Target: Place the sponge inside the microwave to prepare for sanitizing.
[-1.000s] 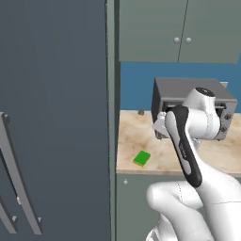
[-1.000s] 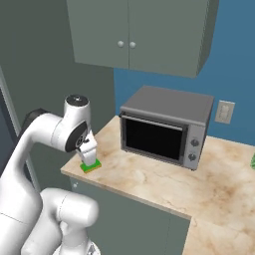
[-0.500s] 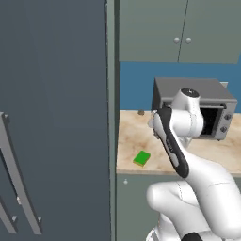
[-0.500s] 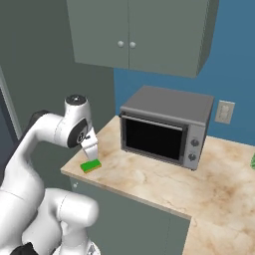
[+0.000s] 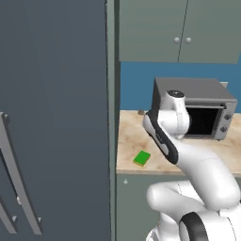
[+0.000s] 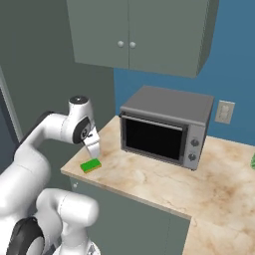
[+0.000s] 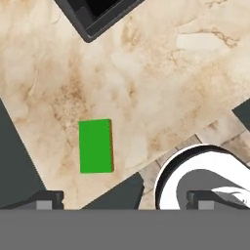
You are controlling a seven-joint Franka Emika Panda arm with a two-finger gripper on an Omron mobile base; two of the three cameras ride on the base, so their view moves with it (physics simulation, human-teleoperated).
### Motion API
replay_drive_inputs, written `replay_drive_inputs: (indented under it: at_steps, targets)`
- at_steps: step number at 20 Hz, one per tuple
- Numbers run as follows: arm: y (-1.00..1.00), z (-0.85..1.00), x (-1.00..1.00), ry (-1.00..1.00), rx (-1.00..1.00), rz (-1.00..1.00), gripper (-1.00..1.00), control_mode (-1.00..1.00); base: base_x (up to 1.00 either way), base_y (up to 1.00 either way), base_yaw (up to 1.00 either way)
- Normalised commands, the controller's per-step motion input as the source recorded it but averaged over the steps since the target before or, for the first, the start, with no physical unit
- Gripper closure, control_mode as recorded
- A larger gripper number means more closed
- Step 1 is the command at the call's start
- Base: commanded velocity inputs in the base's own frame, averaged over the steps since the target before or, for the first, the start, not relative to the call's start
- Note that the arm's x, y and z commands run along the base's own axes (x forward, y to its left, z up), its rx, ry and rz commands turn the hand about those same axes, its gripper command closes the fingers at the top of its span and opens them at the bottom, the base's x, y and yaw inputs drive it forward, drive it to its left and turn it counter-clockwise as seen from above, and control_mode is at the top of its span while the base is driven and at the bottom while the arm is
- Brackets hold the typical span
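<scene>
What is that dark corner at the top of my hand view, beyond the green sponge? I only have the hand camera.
Observer: It is a freestanding grey oven with a black glass front and two knobs. It stands on the counter, further back than the sponge.
Operator: How high is the gripper over the sponge?
Observer: The gripper hangs open well above the sponge and off to one side, and I see no contact.
Operator: Anything close beside the sponge?
Observer: In the left base view a tall dark grey panel rises at the counter's left end, and the sponge lies near that front corner.
</scene>
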Motion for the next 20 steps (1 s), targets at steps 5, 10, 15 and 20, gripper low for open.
replay_drive_inputs:
  at_steps: [5, 10, 15, 20]
  targets:
    - [0.00, -0.20, 0.03, 0.07, 0.03, 0.00, -1.00, -1.00, 0.00, 0.00, 0.00]
    - [0.14, -0.38, 0.02, 0.00, 0.01, 0.00, -1.00, -1.00, 0.00, 0.00, 0.00]
    - [0.21, -0.52, 0.13, 0.00, 0.00, 0.00, -1.00, -1.00, 0.00, 0.00, 0.00]
    - [0.02, -0.13, 0.32, 0.00, -0.08, 0.00, -1.00, -1.00, 0.00, 0.00, 0.00]
